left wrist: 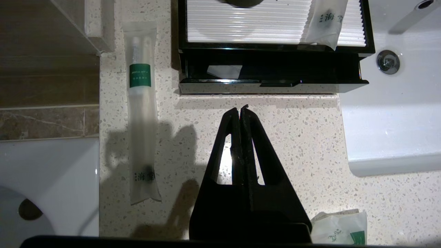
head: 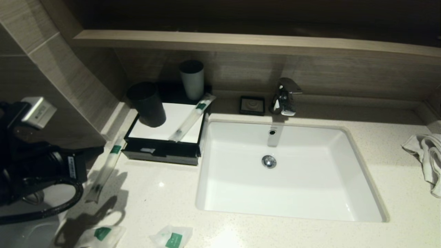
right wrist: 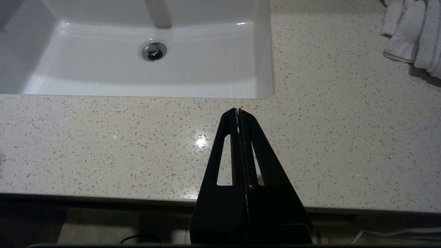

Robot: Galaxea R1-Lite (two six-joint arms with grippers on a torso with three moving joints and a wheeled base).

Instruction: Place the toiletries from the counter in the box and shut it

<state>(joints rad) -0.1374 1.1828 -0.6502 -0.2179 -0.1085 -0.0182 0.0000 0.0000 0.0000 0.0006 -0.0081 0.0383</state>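
The black box with a white top panel stands left of the sink, and its front drawer is pulled out a little. One long packet lies slanted on the box top. Another long packet lies on the counter left of the box; it also shows in the left wrist view. Two pouches lie at the counter's front edge. My left gripper is shut and empty, just in front of the drawer. My right gripper is shut and empty over the counter's front edge.
A black cup stands on the box top, with a grey cup behind it. A soap dish and a faucet stand behind the sink. A white towel lies at the far right. A wooden shelf runs above.
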